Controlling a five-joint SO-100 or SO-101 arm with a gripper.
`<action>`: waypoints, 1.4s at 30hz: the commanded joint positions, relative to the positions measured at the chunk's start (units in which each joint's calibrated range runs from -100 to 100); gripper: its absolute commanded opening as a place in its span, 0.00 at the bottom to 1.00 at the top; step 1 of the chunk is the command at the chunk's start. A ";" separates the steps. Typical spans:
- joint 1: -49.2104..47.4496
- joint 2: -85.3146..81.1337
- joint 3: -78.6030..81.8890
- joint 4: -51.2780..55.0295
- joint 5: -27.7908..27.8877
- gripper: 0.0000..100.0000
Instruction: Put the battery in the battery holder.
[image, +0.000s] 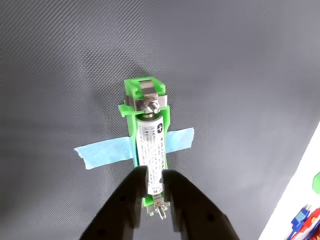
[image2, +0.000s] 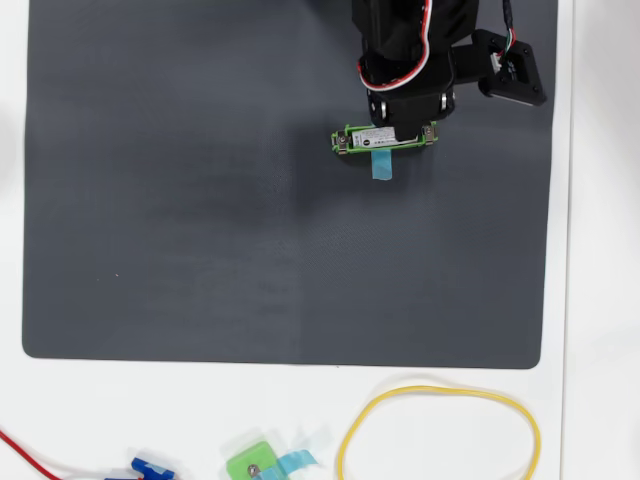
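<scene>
Though the battery (image: 152, 146) already lay in the holder (image: 146, 107), + end at far contact, gripper (image: 155, 181) was narrow, closed above its near end — retract left.

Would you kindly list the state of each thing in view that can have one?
battery: lying in the holder, plus end at the far contact.
battery holder: flat on the mat, taped down, loaded.
tool: fingers shut together over the battery's near end; not gripping it.
yellow loop: lying loose, off the mat.
small green block: empty, taped.
</scene>
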 joint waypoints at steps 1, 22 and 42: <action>-0.16 1.85 -2.24 -0.37 0.19 0.00; -3.17 6.96 -1.88 -6.31 0.34 0.00; 3.47 -9.58 5.16 -5.70 1.70 0.00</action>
